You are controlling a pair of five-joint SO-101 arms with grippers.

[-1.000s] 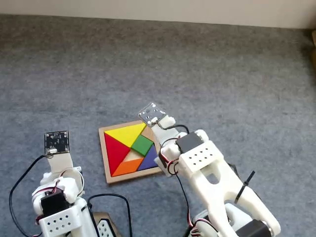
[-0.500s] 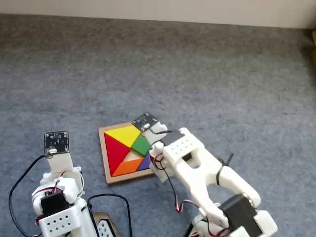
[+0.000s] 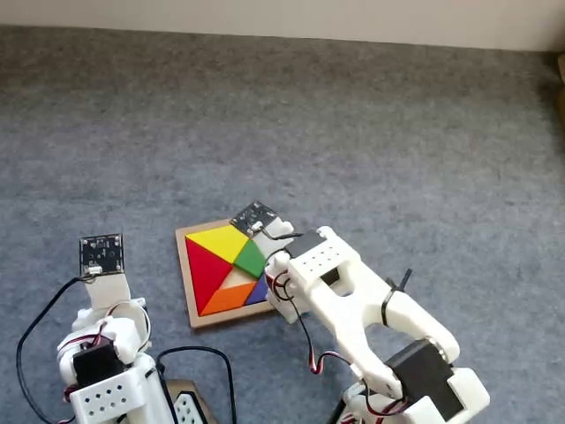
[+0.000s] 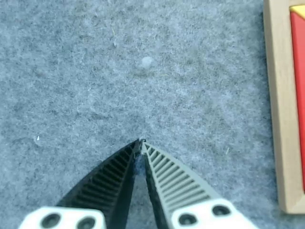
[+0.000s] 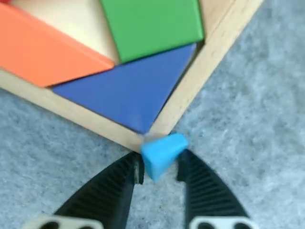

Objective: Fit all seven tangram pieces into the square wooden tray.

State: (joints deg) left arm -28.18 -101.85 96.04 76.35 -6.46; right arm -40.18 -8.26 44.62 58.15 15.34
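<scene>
Wooden tray, high view: the square pale wooden tray [image 3: 184, 283] lies slightly askew on the grey carpet [image 3: 397, 132]. It holds a yellow triangle [image 3: 219, 241], a red triangle [image 3: 202, 269], a green square [image 3: 252, 260] and an orange piece [image 3: 228, 299].
Arms, high view: the right arm [image 3: 331, 278] covers the tray's right side. The left arm [image 3: 99, 353] stands apart, to the left of the tray.
Left gripper, left wrist view: the left gripper [image 4: 139, 143] is closed on nothing, and the tips of its ribbed fingers [image 4: 171, 176] meet over bare carpet.
Tray edge, left wrist view: the tray's rim [image 4: 276, 105] lies apart from that gripper, with the red triangle just inside it.
Right gripper, right wrist view: the right gripper [image 5: 160, 164] clamps a small light-blue piece [image 5: 159, 150] between its black fingers [image 5: 119, 186].
Light-blue piece, right wrist view: it sits at the tray's outer corner, outside the recess and just beside the rim. Whether it touches the wood cannot be told.
Recess, right wrist view: a dark blue triangle [image 5: 128, 90] fills that corner, touching the green square and the orange piece. Bare tray floor shows between those two.
</scene>
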